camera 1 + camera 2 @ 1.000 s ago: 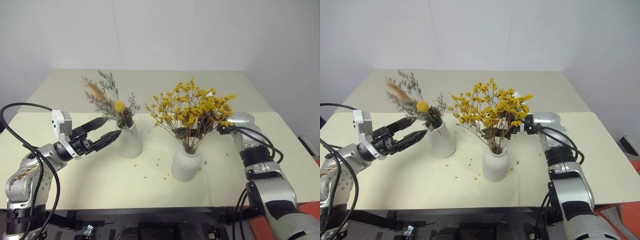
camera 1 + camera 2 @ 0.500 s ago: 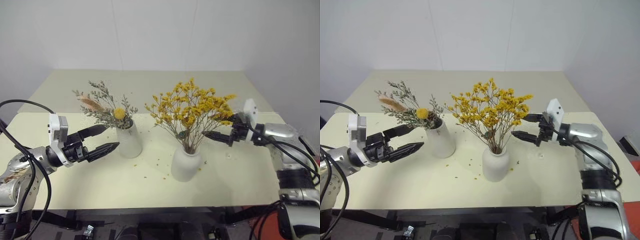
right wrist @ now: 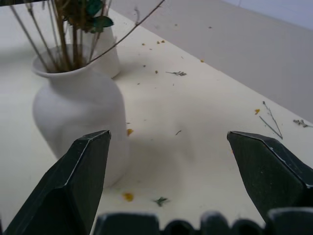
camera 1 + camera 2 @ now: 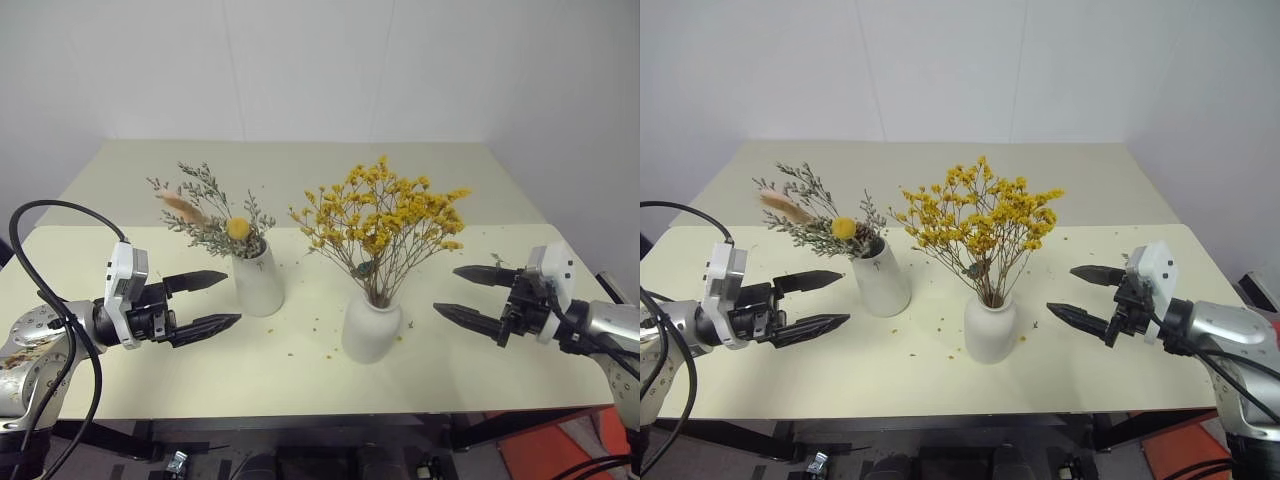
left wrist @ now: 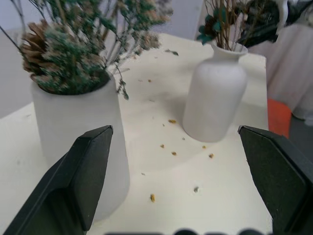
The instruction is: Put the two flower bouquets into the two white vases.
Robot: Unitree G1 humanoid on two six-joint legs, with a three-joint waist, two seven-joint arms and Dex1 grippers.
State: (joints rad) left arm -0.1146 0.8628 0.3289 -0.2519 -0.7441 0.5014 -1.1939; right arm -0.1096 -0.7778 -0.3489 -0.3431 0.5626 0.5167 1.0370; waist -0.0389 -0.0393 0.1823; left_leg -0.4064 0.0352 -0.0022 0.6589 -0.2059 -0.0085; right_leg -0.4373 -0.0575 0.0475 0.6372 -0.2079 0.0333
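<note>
A bushy yellow-orange bouquet (image 4: 385, 220) stands in the squat round white vase (image 4: 371, 327) at the table's middle. The grey-green sprig with a pinkish plume (image 4: 210, 215) sits in the taller tapered white vase (image 4: 258, 280) to its left. My left gripper (image 4: 207, 300) is open and empty, just left of the tapered vase and apart from it. Open and empty too, my right gripper (image 4: 468, 294) hangs to the right of the round vase with a gap between them. The left wrist view shows both vases (image 5: 78, 132) (image 5: 215, 100); the right wrist view shows the round vase (image 3: 78, 110).
Small yellow and green crumbs (image 4: 325, 352) lie scattered on the cream table (image 4: 300, 375) around the vases. A second cream table (image 4: 300, 160) stands behind, against the white wall. An orange object (image 4: 545, 450) sits on the floor at the right.
My right gripper has drawn back from the yellow bouquet toward the table's right front. The left gripper has pulled back a little from the tapered vase. The grey-green sprig has settled lower.
</note>
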